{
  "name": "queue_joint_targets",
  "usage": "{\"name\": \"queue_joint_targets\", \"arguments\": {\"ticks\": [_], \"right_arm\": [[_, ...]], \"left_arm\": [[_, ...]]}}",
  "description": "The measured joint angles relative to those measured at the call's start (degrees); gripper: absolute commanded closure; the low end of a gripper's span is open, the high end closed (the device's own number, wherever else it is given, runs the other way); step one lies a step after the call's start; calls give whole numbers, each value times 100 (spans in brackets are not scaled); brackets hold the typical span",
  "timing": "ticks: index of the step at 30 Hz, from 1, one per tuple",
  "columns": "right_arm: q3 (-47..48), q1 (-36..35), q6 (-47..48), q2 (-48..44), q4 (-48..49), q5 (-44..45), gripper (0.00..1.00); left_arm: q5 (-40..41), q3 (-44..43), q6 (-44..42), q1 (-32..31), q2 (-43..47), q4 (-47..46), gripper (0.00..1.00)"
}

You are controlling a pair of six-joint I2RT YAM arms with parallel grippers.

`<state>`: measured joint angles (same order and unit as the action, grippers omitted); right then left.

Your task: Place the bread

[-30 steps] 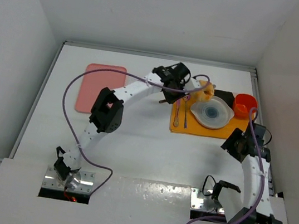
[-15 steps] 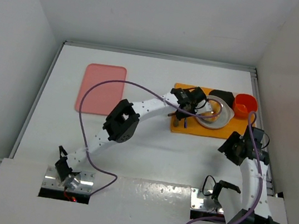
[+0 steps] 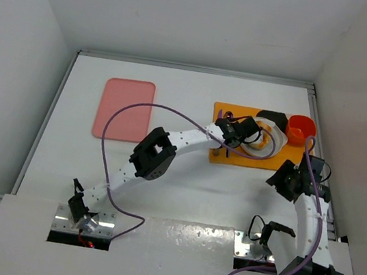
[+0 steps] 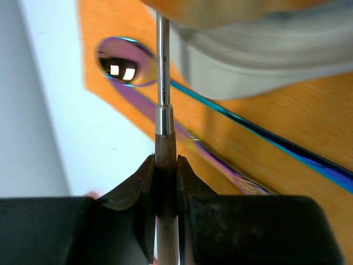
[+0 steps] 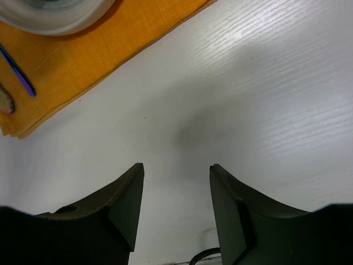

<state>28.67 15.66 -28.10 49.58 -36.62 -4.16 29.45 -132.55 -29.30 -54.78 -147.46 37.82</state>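
Note:
The bread (image 3: 261, 133), a golden-brown bun, sits over the white plate (image 3: 279, 136) on the orange mat (image 3: 225, 156). In the left wrist view its underside (image 4: 220, 8) shows at the top edge above the plate rim (image 4: 265, 61). My left gripper (image 3: 241, 134) (image 4: 165, 161) is shut on the wooden handle of a thin metal tool (image 4: 161, 83) whose shaft runs up into the bread. I cannot tell whether the bread rests on the plate. My right gripper (image 3: 286, 179) (image 5: 175, 171) is open and empty over bare table, near the mat's front right corner.
A red cup (image 3: 300, 129) and a black object (image 3: 271, 116) stand behind the plate. Iridescent cutlery (image 4: 124, 63) lies on the mat (image 5: 83, 61) left of the plate (image 5: 55, 16). A pink board (image 3: 124, 109) lies at the far left. Walls close in on the left, right and back.
My left arm has swung the bread on the tool from the mat's far edge to over the plate and come lower. My right arm has barely moved.

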Motion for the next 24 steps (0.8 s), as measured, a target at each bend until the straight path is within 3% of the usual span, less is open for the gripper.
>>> {"name": "queue_joint_targets", "arguments": {"ticks": [7, 15, 20, 24], "right_arm": [[0, 0, -39, 0, 28, -160, 48], [0, 0, -87, 101, 61, -402, 50], [-39, 0, -197, 116, 186, -507, 50], [-221, 0, -323, 118, 446, -544, 50]], "left_arm": [[1141, 273, -1043, 52, 0, -1261, 100], [1836, 334, -1934, 352, 2, -2638, 100], [1447, 564, -1198, 822, 422, -2144, 100], [697, 1764, -354, 1657, 1882, -1309, 100]]}}
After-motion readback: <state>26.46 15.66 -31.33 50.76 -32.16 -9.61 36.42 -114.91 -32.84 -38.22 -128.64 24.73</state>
